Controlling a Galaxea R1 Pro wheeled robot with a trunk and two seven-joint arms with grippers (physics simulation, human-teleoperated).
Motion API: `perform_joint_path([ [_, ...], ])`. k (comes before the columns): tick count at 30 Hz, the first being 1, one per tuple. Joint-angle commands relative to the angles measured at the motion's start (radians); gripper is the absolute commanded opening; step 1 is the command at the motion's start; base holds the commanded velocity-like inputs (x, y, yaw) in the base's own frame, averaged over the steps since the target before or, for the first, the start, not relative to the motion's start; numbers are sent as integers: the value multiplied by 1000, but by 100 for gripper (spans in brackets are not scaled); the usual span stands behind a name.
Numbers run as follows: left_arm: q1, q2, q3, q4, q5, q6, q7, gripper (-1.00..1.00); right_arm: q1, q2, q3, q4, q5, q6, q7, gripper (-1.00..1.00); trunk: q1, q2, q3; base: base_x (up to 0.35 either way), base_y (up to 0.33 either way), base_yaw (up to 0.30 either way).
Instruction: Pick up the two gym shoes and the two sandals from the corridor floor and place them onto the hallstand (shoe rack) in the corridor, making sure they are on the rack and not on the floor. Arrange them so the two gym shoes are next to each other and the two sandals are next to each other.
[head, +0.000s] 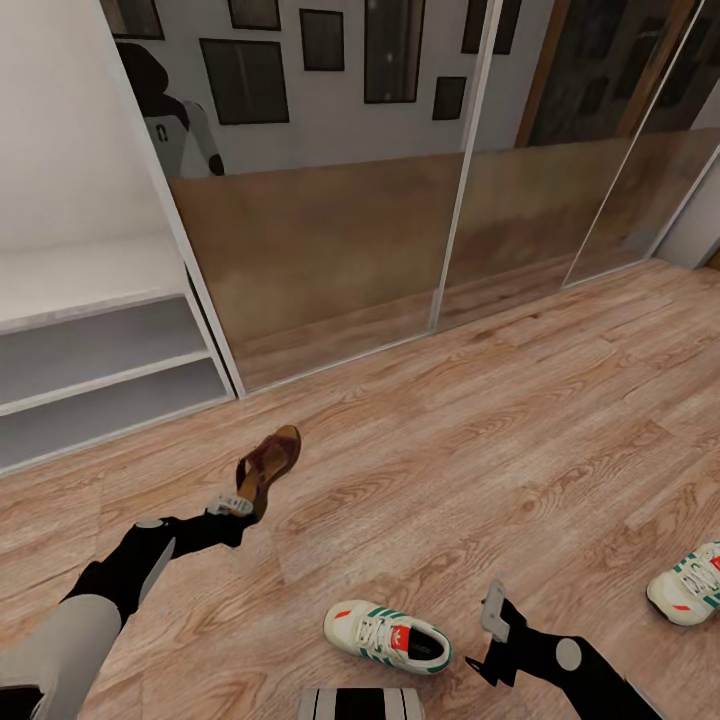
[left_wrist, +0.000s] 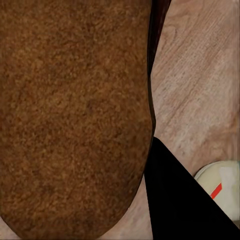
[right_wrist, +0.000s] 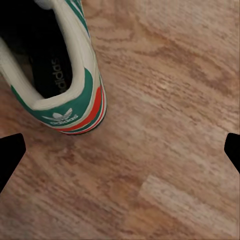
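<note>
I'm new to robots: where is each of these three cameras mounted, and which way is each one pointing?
Head view: on the robot's head, looking forward and down at the corridor floor; both arms show, the left claw holding a sandal.
Left wrist view: near the left claw, facing the sandal's sole up close.
Right wrist view: near the right claw, open, facing the floor and a gym shoe's heel.
Shared: that gym shoe appears in the head view too.
</note>
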Motion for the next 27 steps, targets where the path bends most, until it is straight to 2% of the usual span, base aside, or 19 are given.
perform_joint_path([
  [1, -1, 0, 4, -20, -13, 19, -12, -100, 0, 0, 1, 0, 11, -18, 0, 100, 0, 0, -1, 0, 0, 0],
  [5, -3, 0, 3, -50, -13, 39, -18, -100, 0, 3, 2, 0, 11, -44, -1, 100, 0, 0, -1, 0, 0, 0],
  [27, 1, 0, 2, -60, -15, 46, -20, -100, 0, 8, -2, -7, 8, -65, -5, 100, 9, -5, -82, 0, 0, 0],
])
